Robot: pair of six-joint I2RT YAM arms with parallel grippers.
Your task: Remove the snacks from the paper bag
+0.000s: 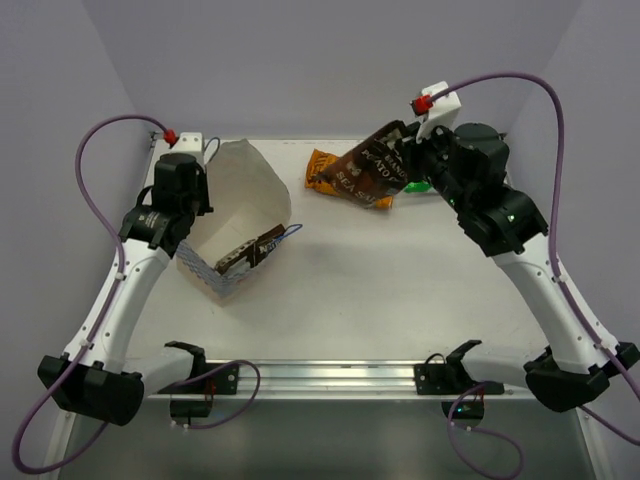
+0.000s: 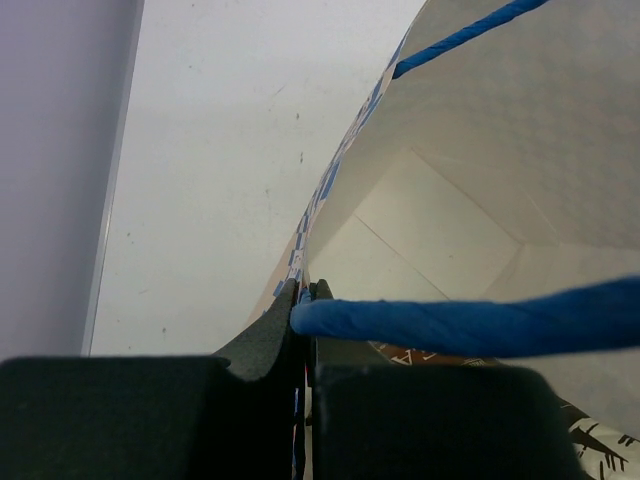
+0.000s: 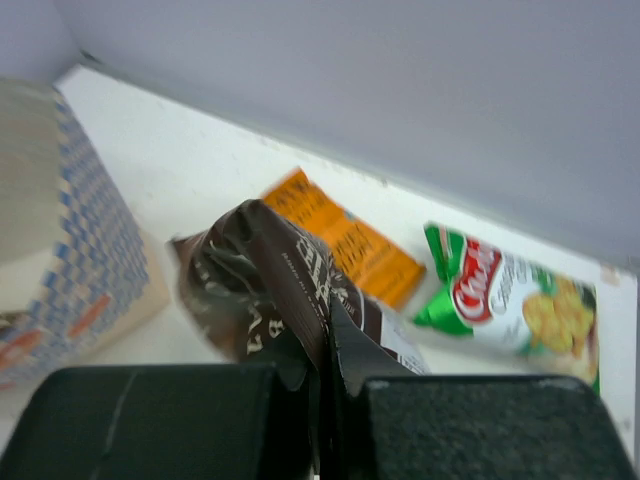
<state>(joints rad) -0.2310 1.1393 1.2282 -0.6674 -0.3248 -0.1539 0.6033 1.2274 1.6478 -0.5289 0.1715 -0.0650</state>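
Observation:
The checked paper bag (image 1: 245,195) stands upright at the left, mouth up. My left gripper (image 1: 188,222) is shut on its rim; in the left wrist view the jaws pinch the bag wall (image 2: 330,190) beside a blue string handle (image 2: 470,318). One dark brown packet (image 1: 250,252) lies inside the bag. My right gripper (image 1: 418,150) is shut on the other dark brown packet (image 1: 375,168), held above the table at the back (image 3: 270,270). The orange packet (image 1: 322,165) and the green-and-white chip bag (image 3: 510,300) lie on the table beneath it.
The back wall runs close behind the orange packet (image 3: 350,245) and the chip bag. A metal rail (image 1: 330,378) lines the table's near edge between the arm bases. The bag (image 3: 70,230) is at the left of the right wrist view.

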